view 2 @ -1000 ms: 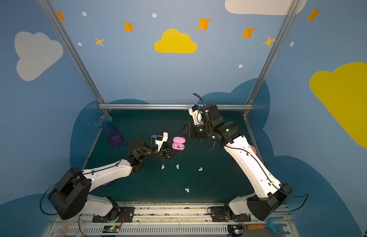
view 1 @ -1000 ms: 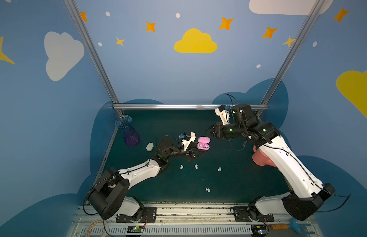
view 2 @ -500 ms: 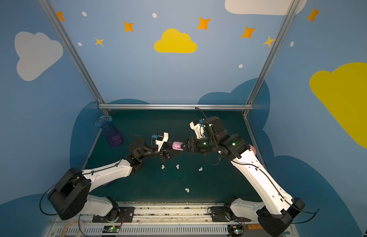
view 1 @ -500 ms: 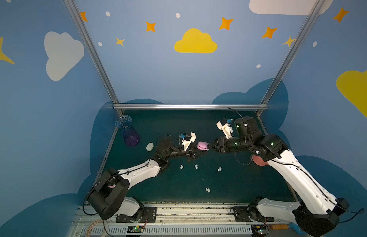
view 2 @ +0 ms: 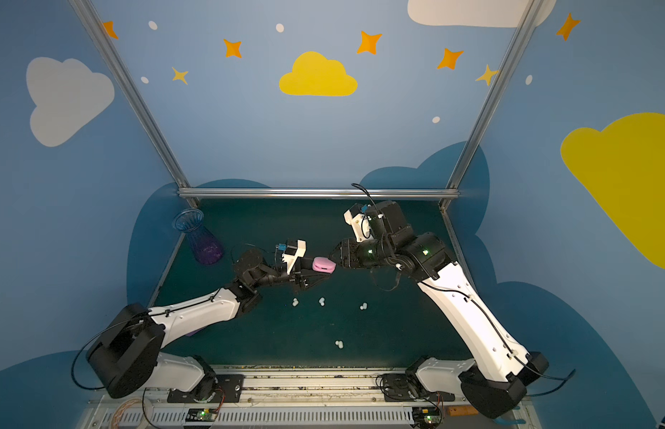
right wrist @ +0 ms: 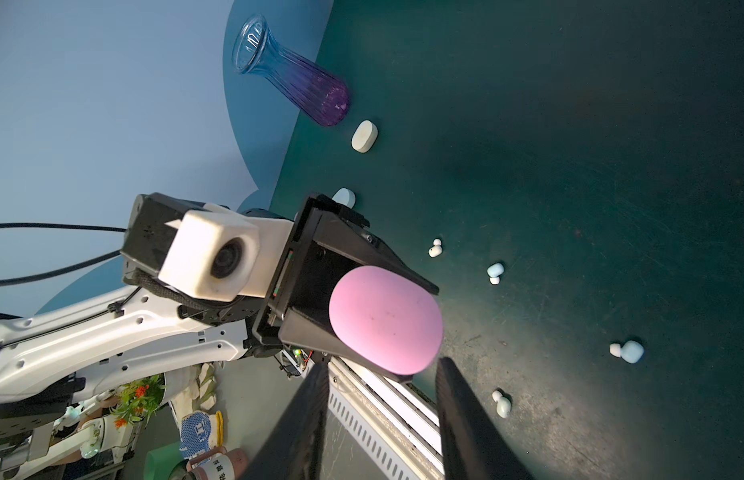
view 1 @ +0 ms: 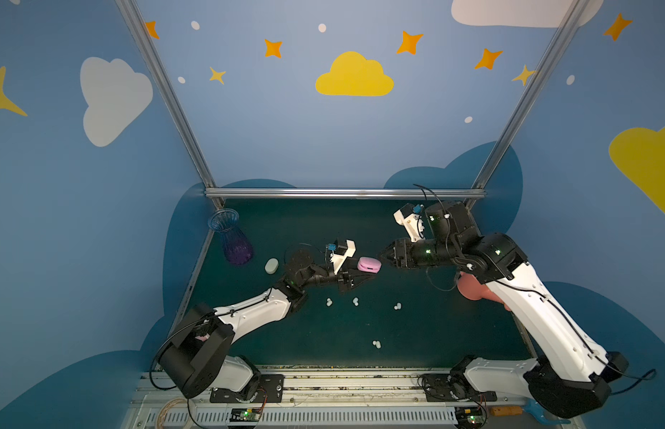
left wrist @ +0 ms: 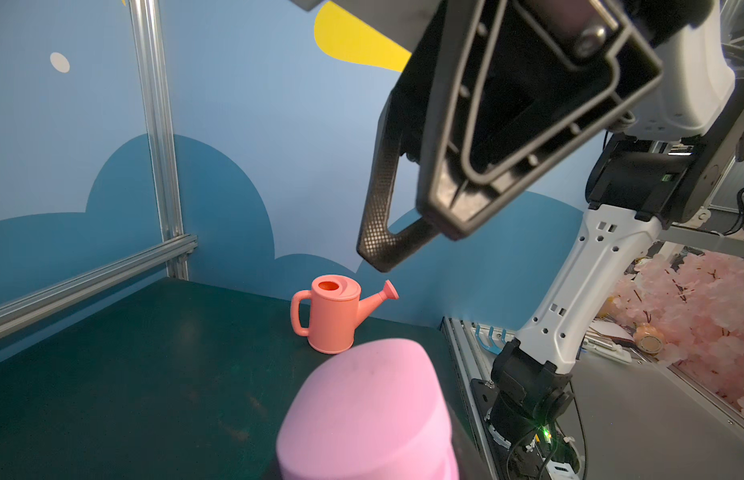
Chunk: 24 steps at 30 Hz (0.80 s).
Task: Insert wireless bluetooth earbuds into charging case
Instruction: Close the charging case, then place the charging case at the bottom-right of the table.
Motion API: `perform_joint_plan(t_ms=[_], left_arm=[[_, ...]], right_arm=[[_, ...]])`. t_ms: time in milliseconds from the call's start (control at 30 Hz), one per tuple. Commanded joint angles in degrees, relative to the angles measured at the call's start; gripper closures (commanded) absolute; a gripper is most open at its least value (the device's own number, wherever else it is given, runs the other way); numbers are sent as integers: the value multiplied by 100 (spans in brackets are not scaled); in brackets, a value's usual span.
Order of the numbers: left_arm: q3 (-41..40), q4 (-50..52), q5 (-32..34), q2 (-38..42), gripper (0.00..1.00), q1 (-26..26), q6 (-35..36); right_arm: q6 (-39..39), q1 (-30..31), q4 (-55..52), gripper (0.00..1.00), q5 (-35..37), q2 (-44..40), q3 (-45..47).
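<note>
Now the left gripper [view 1: 362,275] is clamped on the pink case [view 1: 368,264], holding it clear of the mat [view 1: 435,334], while the right gripper [view 1: 381,256] faces it closely with jaws apart, and four earbuds [view 1: 355,301] lie loose on the mat nearby.

Glass vase [view 1: 232,241] stands upright; coral watering can [left wrist: 335,313] upright too.

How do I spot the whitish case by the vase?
Find the purple vase at the far left corner of the green table. The whitish oval case lies beside its base, bigger than the tiny earbuds and, unlike the pink case, not gripped.
</note>
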<state>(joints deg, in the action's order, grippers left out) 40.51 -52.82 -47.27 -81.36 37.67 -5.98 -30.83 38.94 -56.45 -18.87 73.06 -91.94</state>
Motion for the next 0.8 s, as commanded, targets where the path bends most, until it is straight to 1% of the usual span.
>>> perform_joint_plan(t_ms=[0, 167, 300, 467, 567, 633, 767], left_arm=[[176, -65, -52, 72, 96, 21, 79], [175, -54, -39, 86, 96, 20, 95], [165, -53, -28, 83, 96, 21, 102], [187, -33, -36, 50, 96, 21, 120], [253, 310, -39, 35, 96, 36, 320], [325, 664, -14, 60, 96, 81, 591], [492, 1525, 160, 144, 96, 225, 1229]], right_arm=[[41, 82, 27, 60, -56, 150, 35], [-2, 274, 121, 60, -85, 291, 237], [28, 316, -78, 60, 193, 286, 293], [179, 397, -582, 57, 624, 472, -10], [46, 402, -611, 43, 908, 451, -43], [-69, 400, -525, 35, 923, 438, -20], [-244, 412, -315, 30, 705, 473, 149]])
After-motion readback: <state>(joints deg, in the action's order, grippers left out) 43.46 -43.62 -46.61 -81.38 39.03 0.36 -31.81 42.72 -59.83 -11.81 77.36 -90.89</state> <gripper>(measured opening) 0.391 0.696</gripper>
